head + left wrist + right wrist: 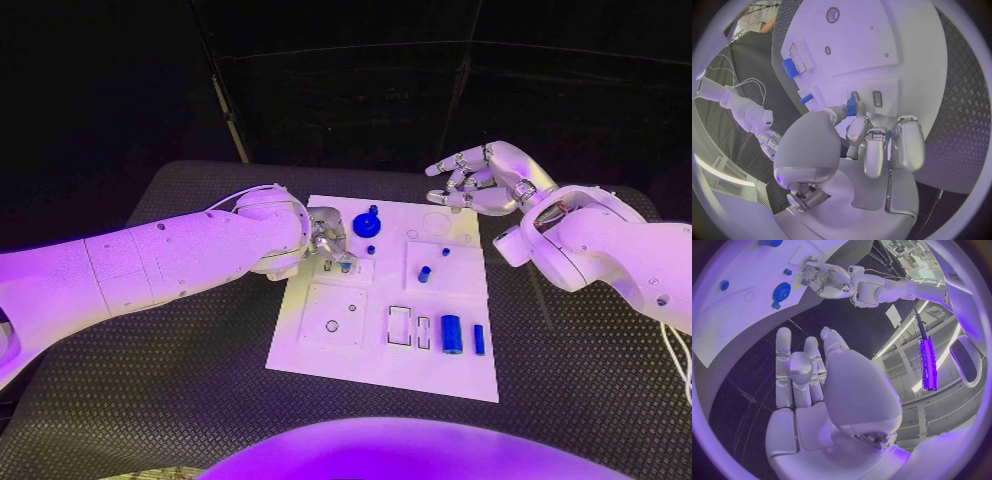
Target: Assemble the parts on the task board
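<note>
My left hand (870, 145) pinches a small blue plastic piece (852, 106) in its fingertips, just over the white task board's (361, 345) upper slots. It looks light, rigid and slick, so I'd grip its flat sides. My right hand (483, 180) hovers spread and empty beyond the board's far corner.

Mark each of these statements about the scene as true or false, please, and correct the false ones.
1. The left hand pinches a small blue part over the task board. True.
2. The right hand holds a blue part. False: it holds nothing and its fingers are apart.
3. A blue cylinder lies on the board's near half. True.
4. The blue gear-like disc lies on the black table beside the board. False: it sits on the board, at its far end.
</note>
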Robot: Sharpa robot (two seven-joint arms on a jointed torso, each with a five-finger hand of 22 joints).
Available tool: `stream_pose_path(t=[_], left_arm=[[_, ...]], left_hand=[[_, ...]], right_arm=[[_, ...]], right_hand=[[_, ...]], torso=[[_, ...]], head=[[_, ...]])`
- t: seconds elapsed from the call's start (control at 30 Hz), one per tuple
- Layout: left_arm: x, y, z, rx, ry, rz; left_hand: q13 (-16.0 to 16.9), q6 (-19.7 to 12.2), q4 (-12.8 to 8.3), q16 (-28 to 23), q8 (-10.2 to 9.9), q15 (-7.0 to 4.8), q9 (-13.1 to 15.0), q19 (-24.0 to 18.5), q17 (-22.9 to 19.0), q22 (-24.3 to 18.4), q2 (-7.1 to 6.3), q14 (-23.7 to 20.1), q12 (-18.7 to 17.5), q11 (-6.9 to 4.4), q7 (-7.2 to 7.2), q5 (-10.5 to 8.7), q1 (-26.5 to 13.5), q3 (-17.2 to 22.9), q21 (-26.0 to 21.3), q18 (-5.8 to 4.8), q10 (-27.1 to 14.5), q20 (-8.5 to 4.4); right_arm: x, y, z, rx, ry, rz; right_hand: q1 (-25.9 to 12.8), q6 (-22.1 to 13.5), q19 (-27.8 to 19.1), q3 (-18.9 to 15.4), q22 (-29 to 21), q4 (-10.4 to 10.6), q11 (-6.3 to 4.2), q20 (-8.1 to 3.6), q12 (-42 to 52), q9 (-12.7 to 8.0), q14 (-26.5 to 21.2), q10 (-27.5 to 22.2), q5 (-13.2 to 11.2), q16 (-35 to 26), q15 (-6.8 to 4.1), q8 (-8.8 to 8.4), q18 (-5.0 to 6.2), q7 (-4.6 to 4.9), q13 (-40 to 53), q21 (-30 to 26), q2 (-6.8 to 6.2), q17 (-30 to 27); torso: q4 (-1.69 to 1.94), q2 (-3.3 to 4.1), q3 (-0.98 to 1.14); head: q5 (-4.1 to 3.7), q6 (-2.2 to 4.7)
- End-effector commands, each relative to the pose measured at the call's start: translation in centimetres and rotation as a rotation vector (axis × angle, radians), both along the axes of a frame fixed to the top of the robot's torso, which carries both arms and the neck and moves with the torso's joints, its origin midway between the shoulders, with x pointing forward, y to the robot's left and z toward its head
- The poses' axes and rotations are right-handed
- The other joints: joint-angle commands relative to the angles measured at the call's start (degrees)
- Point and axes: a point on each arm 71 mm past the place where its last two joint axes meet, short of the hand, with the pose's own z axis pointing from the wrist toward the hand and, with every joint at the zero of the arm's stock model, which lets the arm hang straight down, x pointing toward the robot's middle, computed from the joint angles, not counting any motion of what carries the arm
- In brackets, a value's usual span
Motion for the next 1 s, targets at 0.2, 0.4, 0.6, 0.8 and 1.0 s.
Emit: stream_pose_path(t=[0.2, 0.4, 0.6, 0.8, 1.0], left_arm=[[0.09, 0.02, -0.18, 0.048, -0.004, -0.020], [0.08, 0.02, -0.29, 0.054, 0.000, -0.023], [0.08, 0.07, -0.42, 0.061, 0.008, -0.026], [-0.01, 0.10, -0.53, 0.070, 0.021, -0.036], [-0.16, 0.06, -0.62, 0.075, 0.030, -0.045]], left_hand=[[-0.04, 0.14, -6.38, 0.18, 0.34, -0.18, 0.11, -0.01, 15.09, -0.01, 0.58, 5.73, -0.10, 0.10, -0.40, 0.08, 0.04, 6.71, -0.19, -0.29, -0.39, -0.34], [0.02, 0.14, -6.40, 0.18, 0.38, -0.18, 0.14, -0.02, 15.09, -0.03, 0.52, 5.73, -0.05, 0.10, -0.40, 0.07, -0.06, 6.71, -0.20, -0.29, -0.35, -0.34], [-0.01, 0.15, -6.45, 0.18, 0.45, -0.18, 0.19, 0.01, 15.09, 0.03, 0.40, 5.73, -0.05, 0.09, -0.42, 0.07, -0.22, 6.69, -0.18, -0.30, -0.35, -0.34], [0.09, 0.18, -6.53, 0.18, 0.54, -0.18, 0.26, 0.02, 15.09, 0.07, 0.19, 5.73, 0.05, 0.08, -0.45, 0.06, -0.48, 6.60, -0.17, -0.31, -0.26, -0.34], [0.29, 0.29, -6.56, 0.18, 0.64, -0.18, 0.31, -0.02, 15.09, 0.00, 0.13, 5.73, 0.23, 0.05, -0.49, 0.06, -0.67, 6.52, -0.22, -0.29, -0.12, -0.34]], right_arm=[[0.01, 0.16, 0.14, 0.004, -0.004, 0.009], [0.02, 0.20, 0.13, 0.004, -0.004, 0.010], [0.06, 0.25, 0.11, 0.004, -0.004, 0.011], [0.07, 0.25, 0.10, 0.004, -0.003, 0.010], [0.07, 0.25, 0.09, 0.003, -0.002, 0.010]], right_hand=[[0.17, -0.42, 0.32, 0.01, -0.05, 0.28, 0.00, -0.01, -0.26, -0.08, -0.42, -0.18, 0.21, -0.27, 0.07, 0.09, 0.25, 0.09, -0.10, -0.34, -0.11, -0.08], [0.17, -0.42, 0.32, 0.01, -0.05, 0.28, 0.00, -0.01, -0.26, -0.08, -0.42, -0.18, 0.21, -0.27, 0.07, 0.09, 0.25, 0.09, -0.10, -0.34, -0.11, -0.08], [0.17, -0.42, 0.32, 0.01, -0.05, 0.28, 0.00, -0.01, -0.26, -0.08, -0.42, -0.18, 0.21, -0.27, 0.07, 0.09, 0.25, 0.09, -0.10, -0.34, -0.11, -0.08], [0.16, -0.44, 0.31, 0.07, -0.08, 0.36, 0.01, 0.01, -0.24, -0.08, -0.45, -0.21, 0.25, -0.35, 0.08, 0.10, 0.25, 0.11, -0.12, -0.41, -0.03, -0.09], [0.16, -0.44, 0.31, 0.07, -0.08, 0.36, 0.01, 0.01, -0.24, -0.08, -0.45, -0.21, 0.25, -0.35, 0.08, 0.10, 0.25, 0.11, -0.12, -0.41, -0.03, -0.09]], torso=[[0.02, 0.05, 0.03], [0.04, 0.02, 0.02], [0.06, -0.01, 0.05], [0.03, 0.00, 0.02], [0.07, -0.02, 0.03]], head=[[-0.04, -0.07], [-0.05, -0.21], [0.18, -0.14], [0.12, -0.41], [0.13, -0.43]])
